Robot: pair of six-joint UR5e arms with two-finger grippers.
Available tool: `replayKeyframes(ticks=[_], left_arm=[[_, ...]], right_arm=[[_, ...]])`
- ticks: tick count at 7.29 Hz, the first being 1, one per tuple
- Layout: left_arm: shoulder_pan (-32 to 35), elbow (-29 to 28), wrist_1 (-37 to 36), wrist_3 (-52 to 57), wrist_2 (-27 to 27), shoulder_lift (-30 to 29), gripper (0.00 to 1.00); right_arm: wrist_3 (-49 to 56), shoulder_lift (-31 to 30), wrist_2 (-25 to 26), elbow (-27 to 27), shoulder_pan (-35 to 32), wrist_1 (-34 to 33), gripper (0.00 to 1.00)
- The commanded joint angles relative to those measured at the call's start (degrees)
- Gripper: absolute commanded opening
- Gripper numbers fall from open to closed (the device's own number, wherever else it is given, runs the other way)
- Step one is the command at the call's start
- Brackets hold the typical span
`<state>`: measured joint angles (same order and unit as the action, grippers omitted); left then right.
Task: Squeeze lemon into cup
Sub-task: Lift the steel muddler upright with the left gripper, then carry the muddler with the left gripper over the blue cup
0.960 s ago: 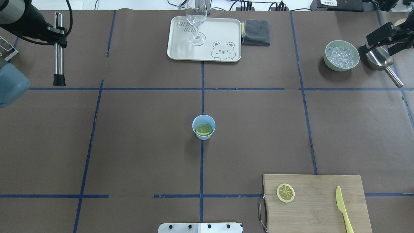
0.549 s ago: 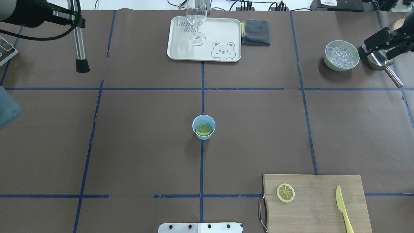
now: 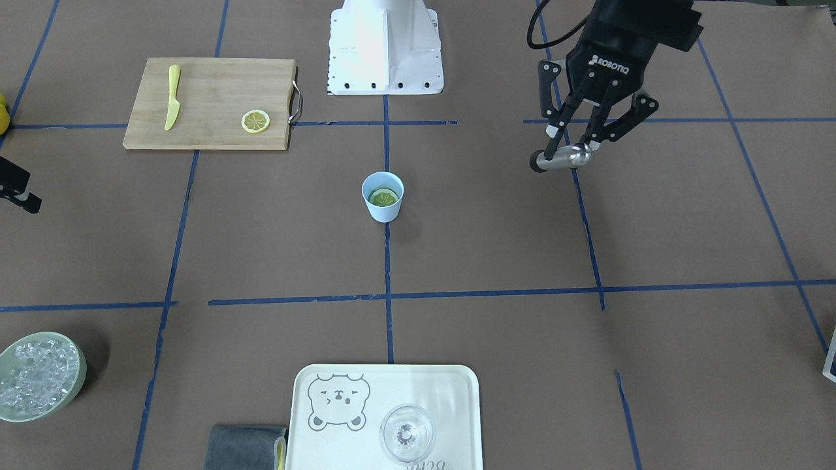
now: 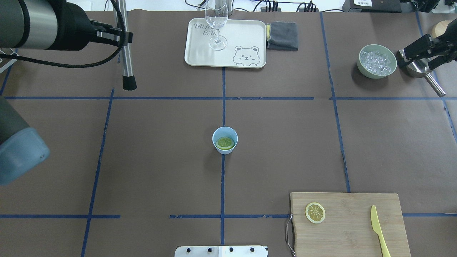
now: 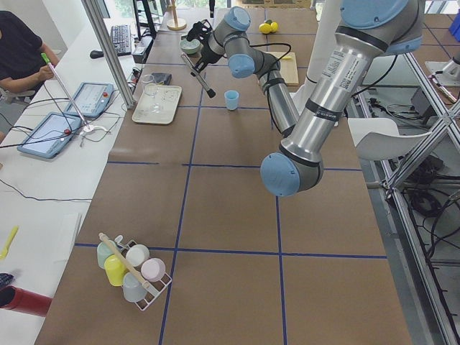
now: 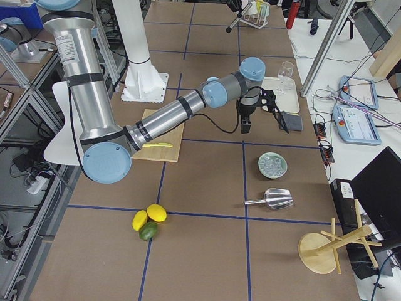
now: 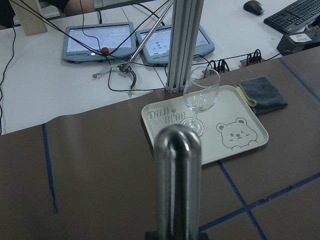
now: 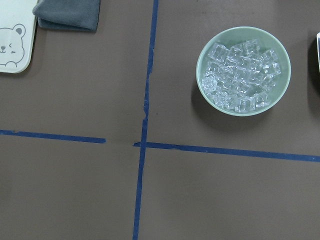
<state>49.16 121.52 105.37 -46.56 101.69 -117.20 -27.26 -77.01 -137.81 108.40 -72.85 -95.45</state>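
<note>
The light-blue cup [image 4: 225, 148] stands at the table's middle with a lemon slice [image 4: 225, 143] lying inside it; both also show in the front view, the cup [image 3: 383, 207] and the slice [image 3: 383, 195]. A second lemon slice [image 4: 315, 212] lies on the wooden cutting board [image 4: 350, 228]. My left gripper [image 4: 120, 35] is shut on a steel rod with a black tip [image 4: 126, 67], held above the table, far left of the cup. The rod stands in the lower middle of the left wrist view [image 7: 177, 185]. My right gripper [image 4: 425, 53] looks open and empty at the far right, above a steel scoop.
A cream bear tray [image 4: 246, 43] with a wine glass [image 4: 217, 21] and a grey cloth [image 4: 283, 35] lie at the far edge. A green bowl of ice [image 4: 377, 61] and the steel scoop [image 4: 426, 76] sit far right. A yellow knife [image 4: 378, 230] lies on the board.
My left arm has swung right with the rod, from the far left edge toward the tray's side. The right gripper has shifted slightly. The cup and slices have not moved.
</note>
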Motion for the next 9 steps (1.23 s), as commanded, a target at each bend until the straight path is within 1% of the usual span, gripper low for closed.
replayKeyframes(ticks=[1,2,3,4,5,6,7,8,9], left_arm=[[-0.7,-2.0,11.9,-2.8,-3.6,0.4,0.0],[-2.0,-1.8,15.2,-2.7,-9.5,0.3,0.0],[-3.4,-2.0,20.5,-2.7,-11.0,1.0,0.0],[-4.6,-2.0,23.9,-2.7,-13.1,1.5,0.0],[-8.1,-2.0,27.3,-2.1,-19.7,1.9,0.0],[-13.0,-2.0,28.0,1.1,-28.7,1.9,0.0],[-18.6,-2.3,28.8,2.1,-36.8,1.9,0.0],[-22.0,-2.9,31.1,2.6,-41.5,1.9,0.0],[-24.2,-3.0,31.3,5.8,-44.9,1.9,0.0]], right_arm=[[0.1,-1.5,0.3,0.1,0.0,0.0,1.0],[0.4,-3.3,0.6,0.1,-0.6,0.1,1.0],[2.3,-4.6,0.9,0.0,-2.4,0.1,1.0],[6.6,-6.5,1.2,-0.3,-3.5,0.0,1.0],[10.3,-7.7,2.0,-1.3,-5.5,-0.1,1.0],[13.9,-9.3,2.0,-2.7,-7.3,0.0,1.0],[18.2,-10.7,1.9,-3.9,-9.3,-0.1,1.0],[20.8,-11.1,1.3,-5.5,-11.8,-0.1,1.0],[24.8,-12.3,1.1,-7.0,-13.0,-0.1,1.0]])
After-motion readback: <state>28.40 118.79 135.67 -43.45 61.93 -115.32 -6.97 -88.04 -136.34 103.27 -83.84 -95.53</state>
